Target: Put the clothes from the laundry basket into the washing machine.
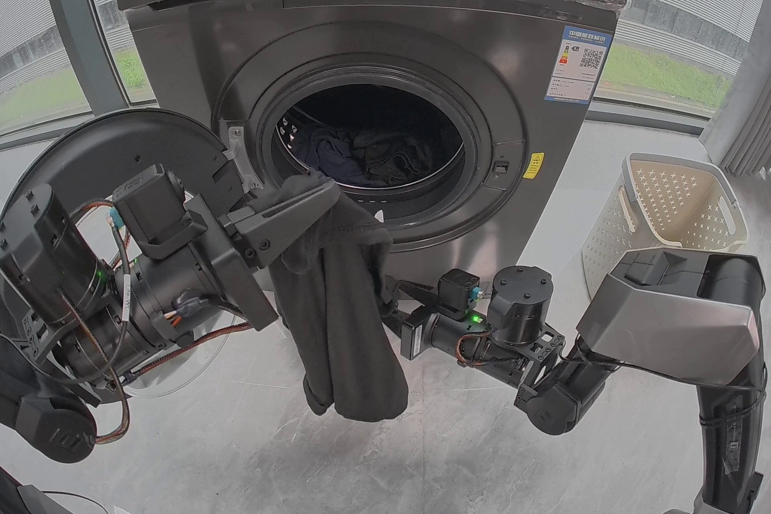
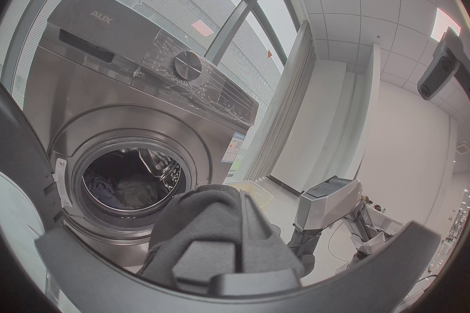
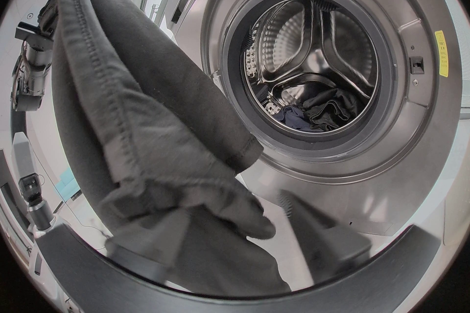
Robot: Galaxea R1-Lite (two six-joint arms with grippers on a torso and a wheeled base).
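Between the tightly closed fingers of the left gripper (image 1: 313, 198) a dark grey, thick-hemmed cloth garment (image 1: 345, 315) is hanging by its upper end, bunched over the fingers. Its long axis is running straight up and down, with the free end pointing at the pale floor. Lower down, the right gripper (image 3: 225, 211) is sitting against the garment's middle from the robot's right. Its fingers are standing well apart and gripping nothing, though the fold is lying over one of them. Just behind the pinched end, the round drum opening (image 1: 369, 130) of the steel-grey front-loading washing machine (image 1: 498, 82) is gaping, its door (image 1: 120, 146) swung out to the left and dark clothes (image 1: 361, 154) already lying inside. The left gripper is nearer the opening, but the coming move is likely turning on the right gripper closing on the garment and lifting its part up and to the right, the left holding the top end nearly still — with the tail trailing below the rim. The white perforated plastic laundry basket (image 1: 683, 202) is standing well apart on the right.
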